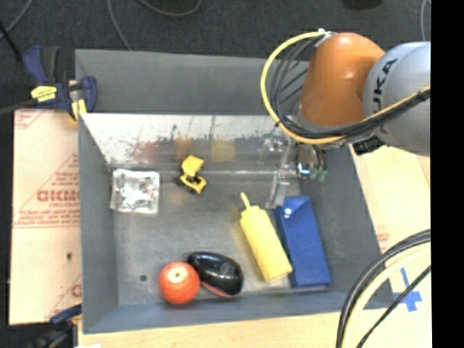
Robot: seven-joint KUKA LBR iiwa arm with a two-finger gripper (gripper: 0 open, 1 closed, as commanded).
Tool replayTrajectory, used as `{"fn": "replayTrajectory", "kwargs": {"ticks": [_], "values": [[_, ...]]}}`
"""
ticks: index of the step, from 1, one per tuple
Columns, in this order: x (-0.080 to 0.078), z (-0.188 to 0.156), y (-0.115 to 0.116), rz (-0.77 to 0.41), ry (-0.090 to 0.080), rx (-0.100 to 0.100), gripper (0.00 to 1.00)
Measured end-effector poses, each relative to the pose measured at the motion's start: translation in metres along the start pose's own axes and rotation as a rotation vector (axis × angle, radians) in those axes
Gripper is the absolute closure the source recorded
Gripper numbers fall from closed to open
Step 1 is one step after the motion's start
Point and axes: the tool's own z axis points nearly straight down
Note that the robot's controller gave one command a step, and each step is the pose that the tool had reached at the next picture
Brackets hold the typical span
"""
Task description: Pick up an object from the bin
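My gripper (281,189) hangs below the arm's wrist at the right of the bin, just above the top end of a blue flat pack (307,246). A white mark sits on the pack's upper end. A yellow squeeze bottle (264,243) lies close against the pack's left side, its nozzle pointing up and left, a little left of the gripper. Nothing shows between the gripper and these two things.
A small yellow toy vehicle (192,174) lies near the back wall, and a clear crinkled packet (135,191) lies at the left. At the front are an orange-red ball (179,282) and a black mouse-like thing (216,272). The arm's orange cover and cables hang over the back right corner.
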Motion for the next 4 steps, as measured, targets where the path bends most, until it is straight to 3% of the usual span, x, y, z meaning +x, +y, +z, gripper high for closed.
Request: {"fn": "replayTrajectory", "kwargs": {"ticks": [1, 2, 3, 4], "values": [[-0.005, 0.036, -0.061, 0.05, 0.0, 0.002, 0.0], [-0.016, 0.055, -0.09, -0.083, -0.006, 0.002, 0.0], [0.009, 0.127, -0.115, 0.063, 0.001, 0.0, 0.0], [-0.006, 0.121, -0.101, -0.121, -0.022, 0.004, 1.0]]}}
